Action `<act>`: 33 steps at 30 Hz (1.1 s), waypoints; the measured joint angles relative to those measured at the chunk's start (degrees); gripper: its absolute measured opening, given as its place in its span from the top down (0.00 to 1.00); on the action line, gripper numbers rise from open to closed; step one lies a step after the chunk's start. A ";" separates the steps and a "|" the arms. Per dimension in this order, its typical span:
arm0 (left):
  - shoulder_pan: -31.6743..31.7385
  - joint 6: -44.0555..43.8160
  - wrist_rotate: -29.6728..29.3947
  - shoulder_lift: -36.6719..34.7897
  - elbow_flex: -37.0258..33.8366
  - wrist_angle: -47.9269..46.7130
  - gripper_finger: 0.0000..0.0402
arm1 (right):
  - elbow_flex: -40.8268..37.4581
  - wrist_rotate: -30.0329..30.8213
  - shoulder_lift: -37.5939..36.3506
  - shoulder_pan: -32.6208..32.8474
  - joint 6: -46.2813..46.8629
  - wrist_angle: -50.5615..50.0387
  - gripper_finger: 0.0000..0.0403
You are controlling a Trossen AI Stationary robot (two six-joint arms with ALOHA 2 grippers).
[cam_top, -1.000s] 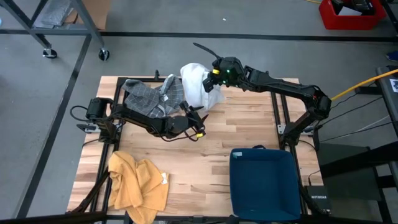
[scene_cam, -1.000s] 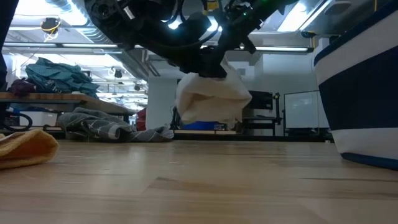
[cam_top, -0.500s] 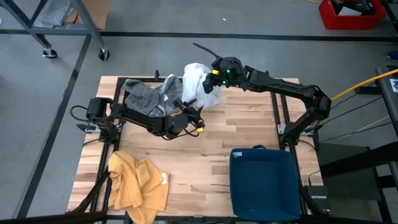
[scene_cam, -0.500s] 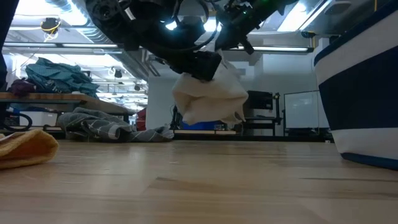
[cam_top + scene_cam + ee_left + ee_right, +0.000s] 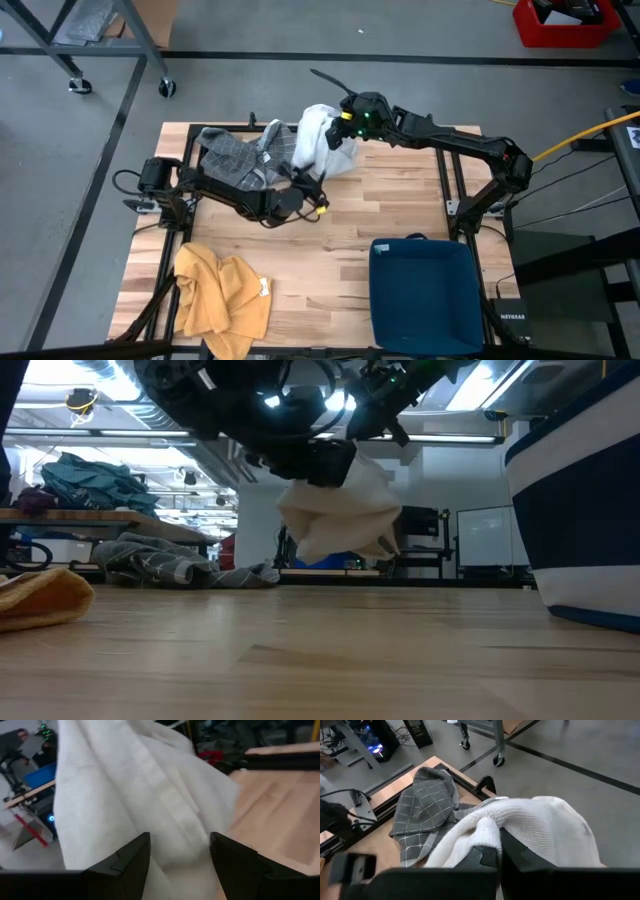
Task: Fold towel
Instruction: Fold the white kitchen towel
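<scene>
White and soft, the towel [image 5: 318,136] hangs in the air over the far edge of the table [image 5: 390,215], near the middle. It is bunched up, not flat. The low view shows it clear of the wood, with nothing under it.

The right gripper [image 5: 345,118] holds it from above. Its fingers are pressed together, pinching the top of the towel. The left gripper [image 5: 305,180] is just beside the low part of the towel. Its fingers [image 5: 131,860] are about half open, and cloth fills the gap between them, but they do not squeeze it yet.

This looks like the step of getting hold of a second spot, so the towel can be pulled out flat. Next, the left gripper likely needs to close on an edge or corner, not on a thick lump.

A grey towel [image 5: 240,155] lies at the far left corner. A yellow towel [image 5: 220,300] lies at the near left corner. A blue bin [image 5: 425,295] sits at the near right corner.
</scene>
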 joint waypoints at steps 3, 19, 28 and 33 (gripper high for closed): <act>-1.28 0.96 -0.02 0.00 0.00 -0.37 0.51 | 0.00 0.02 0.00 0.07 0.09 0.35 1.00; 0.27 1.91 -1.70 0.00 0.00 -0.34 0.51 | 0.00 -2.51 0.00 2.84 1.90 4.43 1.00; -1.13 2.01 -11.57 0.00 -0.01 -4.46 0.56 | 0.00 -2.51 0.00 3.04 1.90 5.31 1.00; -1.09 1.69 -12.22 0.00 -0.02 -4.55 0.65 | 0.00 -2.51 0.00 3.04 1.87 4.79 1.00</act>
